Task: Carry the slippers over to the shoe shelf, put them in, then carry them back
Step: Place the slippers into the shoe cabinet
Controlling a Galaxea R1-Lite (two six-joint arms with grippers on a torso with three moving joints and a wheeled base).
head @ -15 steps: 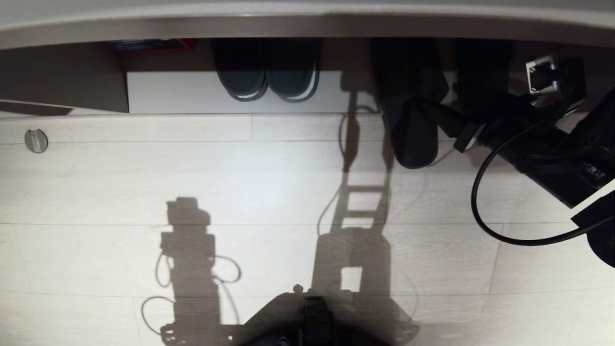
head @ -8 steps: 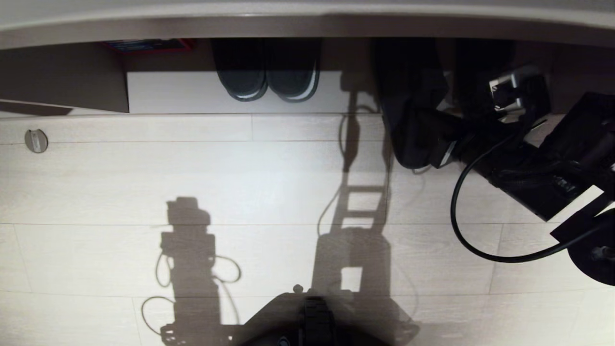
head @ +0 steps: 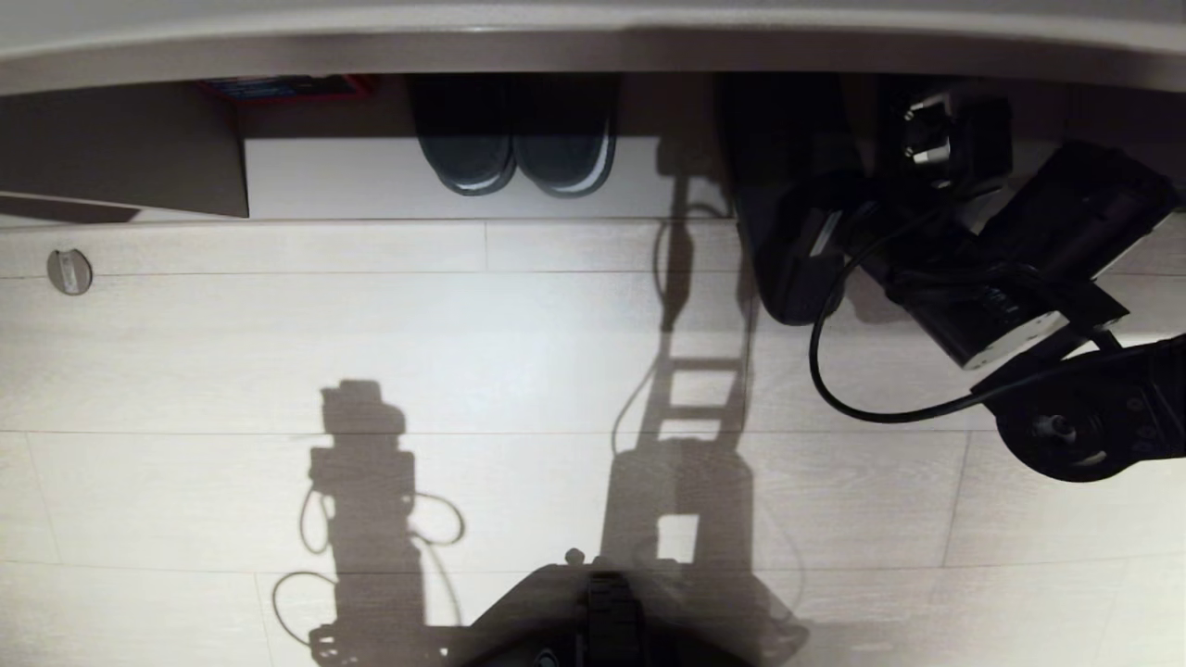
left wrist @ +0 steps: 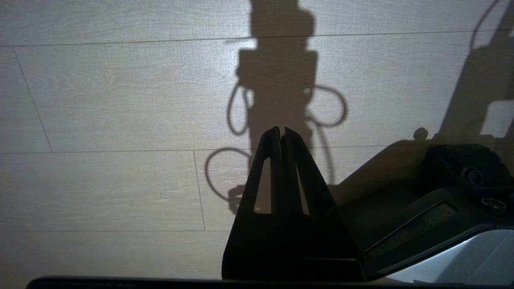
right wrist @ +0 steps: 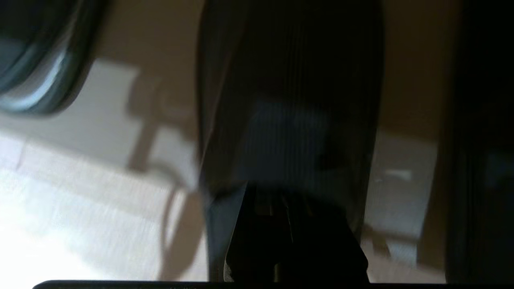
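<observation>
Dark grey fabric slipper [head: 799,250], our right gripper [right wrist: 277,208] pinching its upper; thin hold could slip mid-lift.

other slippers [head: 514,153]: in wide cubby | red box [head: 283,87]: behind | floor disc [head: 69,271]

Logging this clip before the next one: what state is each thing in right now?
Slipper: half out of the shelf, heel end on the floor, held by its upper.
Right gripper: shut on the slipper.
Left gripper: shut, empty, above bare floor.
Other pair: side by side in the wider cubby.
</observation>
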